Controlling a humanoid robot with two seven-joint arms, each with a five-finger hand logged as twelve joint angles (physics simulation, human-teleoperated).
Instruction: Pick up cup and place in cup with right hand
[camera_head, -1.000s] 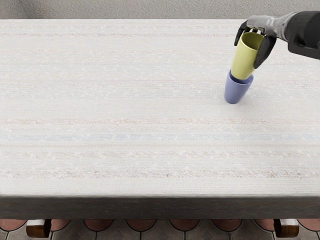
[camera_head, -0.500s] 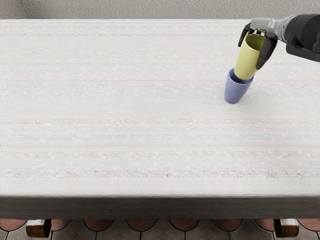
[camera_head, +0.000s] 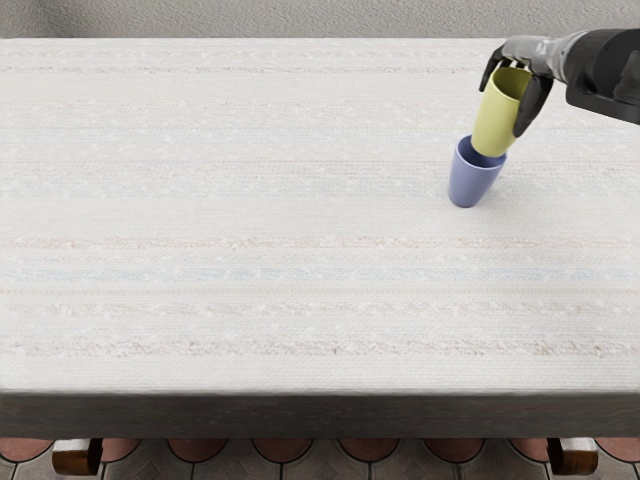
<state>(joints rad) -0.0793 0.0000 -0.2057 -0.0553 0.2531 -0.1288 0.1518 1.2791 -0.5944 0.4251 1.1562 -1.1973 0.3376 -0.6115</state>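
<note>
Below the near edge of a table (camera_head: 250, 415), between seven and eight o'clock from mid-view, a rounded brown fitting (camera_head: 77, 457) jutted over the floor. Striped pale cloth (camera_head: 200, 200) covered the tabletop, with a rough gray wall (camera_head: 250, 18) at twelve o'clock and reddish tiles (camera_head: 283, 449) at six. Toward two o'clock, a blue cup (camera_head: 470, 188) stood upright on the cloth, mouth up. Above it, a yellow cup (camera_head: 495, 120) leaned its rim toward one o'clock, its base over the blue cup's opening, on the three o'clock side of the mouth. Whether the two touched, or how far the base had entered, could not be told from this angle. The robot's right hand (camera_head: 525, 62) had the yellow cup clamped near its rim, a dark finger on the nine o'clock side and another dark digit at three o'clock. Its black and gray arm (camera_head: 608, 72) reached in from the right edge at two o'clock. Between four and five o'clock, a second brown fitting (camera_head: 573, 457) showed beneath the table.
</note>
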